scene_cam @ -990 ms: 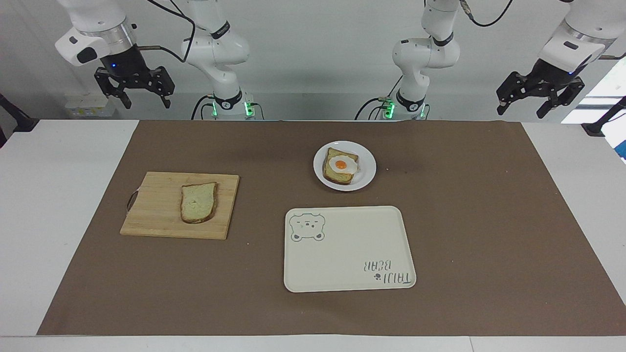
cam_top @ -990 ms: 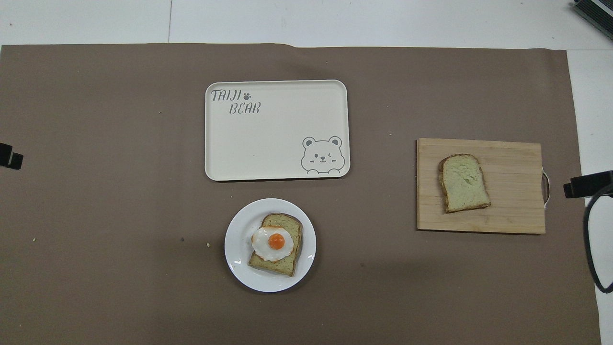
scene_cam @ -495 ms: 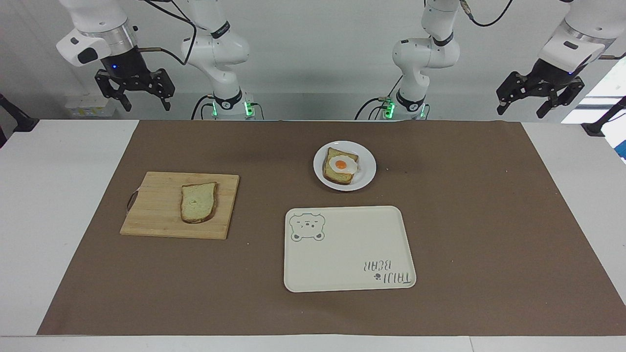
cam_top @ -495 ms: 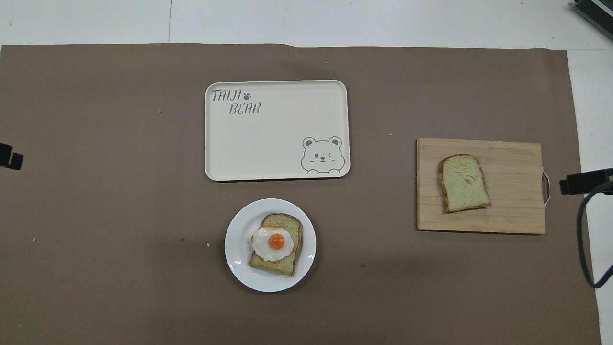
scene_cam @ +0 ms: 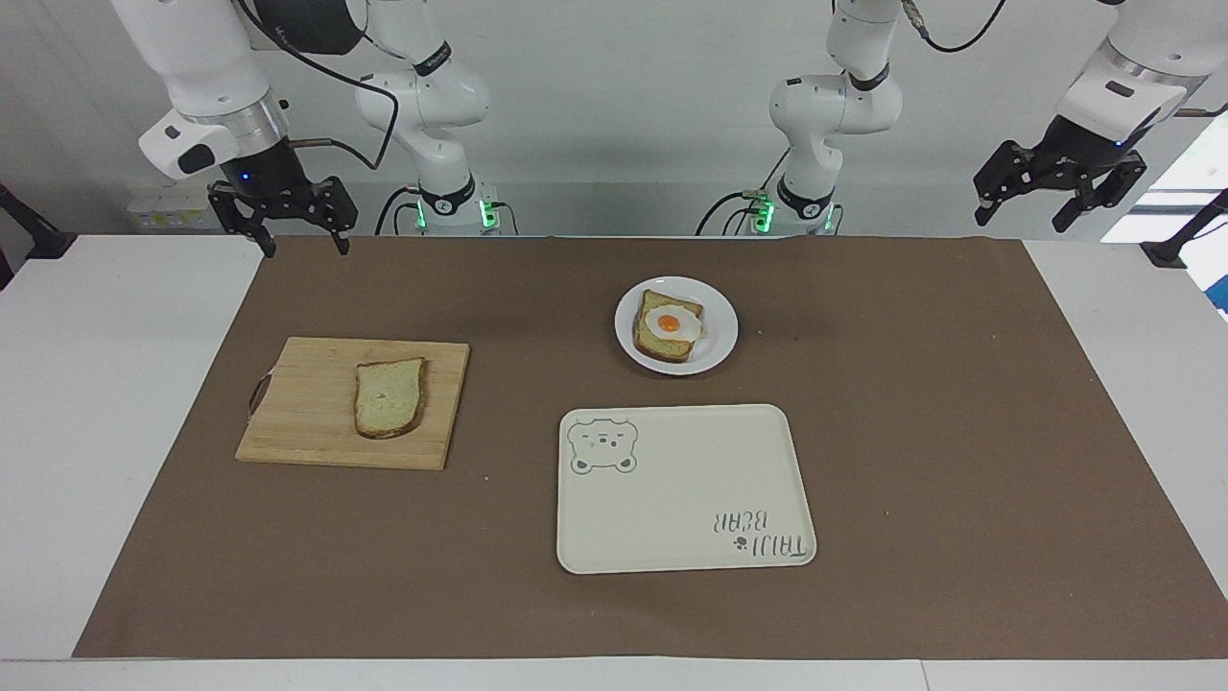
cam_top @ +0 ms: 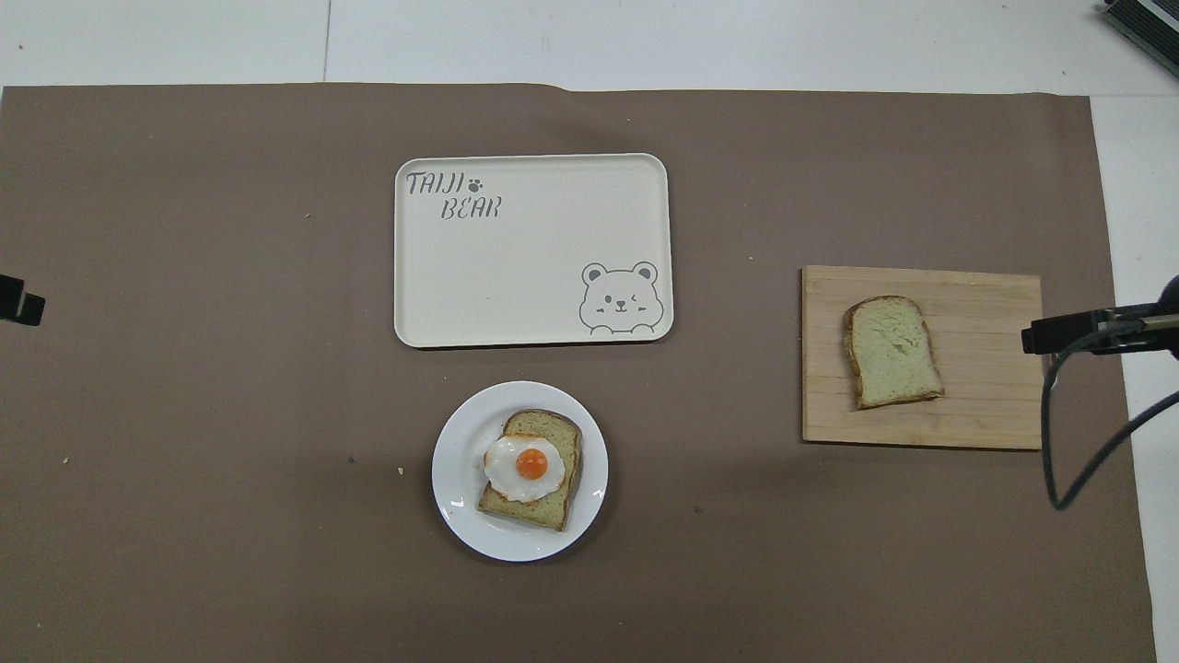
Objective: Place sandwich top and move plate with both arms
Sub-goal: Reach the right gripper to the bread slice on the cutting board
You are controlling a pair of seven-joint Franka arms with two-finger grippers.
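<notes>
Resting flat on the board (scene_cam: 317, 427), the sandwich top (scene_cam: 389, 397) lies with nothing touching it; the board sits on the brown mat (scene_cam: 959, 432) toward the right arm's end of the bench (scene_cam: 96, 384). The slice's rounded end points away from the robots. The board carries only this slice and has a metal handle on its outer short edge.

The plate (scene_cam: 720, 336) stands near the robots, midway between the two arm bases. It holds one bread slice (scene_cam: 662, 350) with a fried egg (scene_cam: 669, 323) on top; the slice lies wholly inside the plate's rim.

The tray (scene_cam: 686, 537), cream with a bear drawing and lettering, lies farther from the robots than the plate, just beside it but not touching. Nothing is in it.

The right gripper (scene_cam: 299, 248) hangs in the air over the mat's outer edge, at the right arm's end, apart from the board. Its fingers stand wide apart and hold nothing. In the overhead view only a black part at the board's outer end shows.

The left gripper (scene_cam: 1027, 216) is raised at the left arm's end of the bench, well apart from every object. Its fingers also stand wide, holding nothing. The left arm waits.
</notes>
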